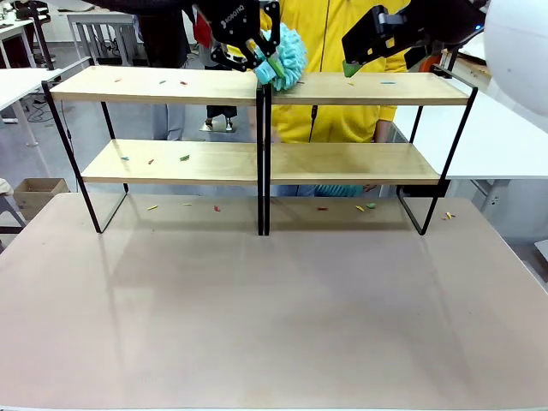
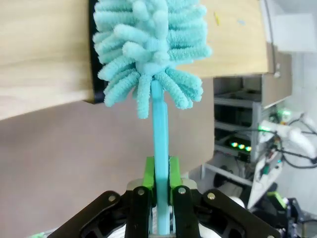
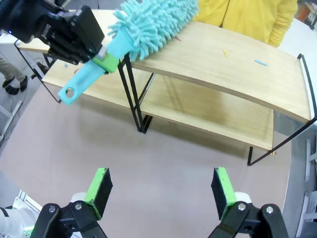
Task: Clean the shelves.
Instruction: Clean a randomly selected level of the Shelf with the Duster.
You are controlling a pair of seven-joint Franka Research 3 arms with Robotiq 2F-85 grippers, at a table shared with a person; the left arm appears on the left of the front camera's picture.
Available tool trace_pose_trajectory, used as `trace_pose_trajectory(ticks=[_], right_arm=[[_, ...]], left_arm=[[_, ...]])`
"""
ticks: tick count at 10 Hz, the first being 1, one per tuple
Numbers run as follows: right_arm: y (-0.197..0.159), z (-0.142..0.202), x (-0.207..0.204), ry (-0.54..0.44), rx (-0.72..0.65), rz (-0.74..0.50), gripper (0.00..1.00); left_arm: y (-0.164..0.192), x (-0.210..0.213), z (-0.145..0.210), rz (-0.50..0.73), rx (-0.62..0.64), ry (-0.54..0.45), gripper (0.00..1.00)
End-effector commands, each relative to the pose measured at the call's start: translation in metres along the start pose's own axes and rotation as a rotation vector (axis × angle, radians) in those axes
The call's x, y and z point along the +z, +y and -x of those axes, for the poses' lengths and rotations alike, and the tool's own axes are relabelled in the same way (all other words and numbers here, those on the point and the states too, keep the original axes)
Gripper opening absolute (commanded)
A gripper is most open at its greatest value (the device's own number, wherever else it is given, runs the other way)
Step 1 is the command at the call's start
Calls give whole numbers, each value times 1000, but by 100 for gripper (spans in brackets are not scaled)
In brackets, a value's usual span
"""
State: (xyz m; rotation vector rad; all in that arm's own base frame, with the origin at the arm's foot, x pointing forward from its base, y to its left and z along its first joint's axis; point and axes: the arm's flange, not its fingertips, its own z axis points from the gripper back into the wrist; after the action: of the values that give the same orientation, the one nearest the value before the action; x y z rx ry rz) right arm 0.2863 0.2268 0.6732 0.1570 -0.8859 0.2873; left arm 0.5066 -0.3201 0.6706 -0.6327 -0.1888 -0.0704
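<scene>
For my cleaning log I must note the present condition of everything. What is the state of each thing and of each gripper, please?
duster: held by its handle, fluffy head at the top boards where the two racks meet.
left gripper: shut on the duster.
right gripper: open, holding nothing.
shelves: upright, side by side, small coloured scraps on their boards.
table: a few scraps lie under the shelves.
</scene>
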Motion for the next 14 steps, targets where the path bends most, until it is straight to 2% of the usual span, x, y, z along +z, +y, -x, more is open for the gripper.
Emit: trace_pose_trajectory(ticks=[1,3,5,7,10,12,14], right_arm=[[-1,-1,0,-4,-2,6,100],[-1,-1,0,-4,-2,6,100],[-1,-1,0,-4,-2,6,100],[-1,-1,0,-4,-2,6,100],[-1,-1,0,-4,-2,6,100],[-1,-1,0,-4,-2,6,100],[-1,-1,0,-4,-2,6,100]], left_arm=[[-12,-1,-12,-40,-66,65,13],[-19,-13,-18,-59,-92,159,13],[-27,-13,-25,26,-141,186,13],[-34,-26,-37,46,-208,281,13],[-43,-42,-49,129,-295,305,13],[-40,-44,-51,181,-353,409,13],[-35,-35,-48,184,-445,630,13]])
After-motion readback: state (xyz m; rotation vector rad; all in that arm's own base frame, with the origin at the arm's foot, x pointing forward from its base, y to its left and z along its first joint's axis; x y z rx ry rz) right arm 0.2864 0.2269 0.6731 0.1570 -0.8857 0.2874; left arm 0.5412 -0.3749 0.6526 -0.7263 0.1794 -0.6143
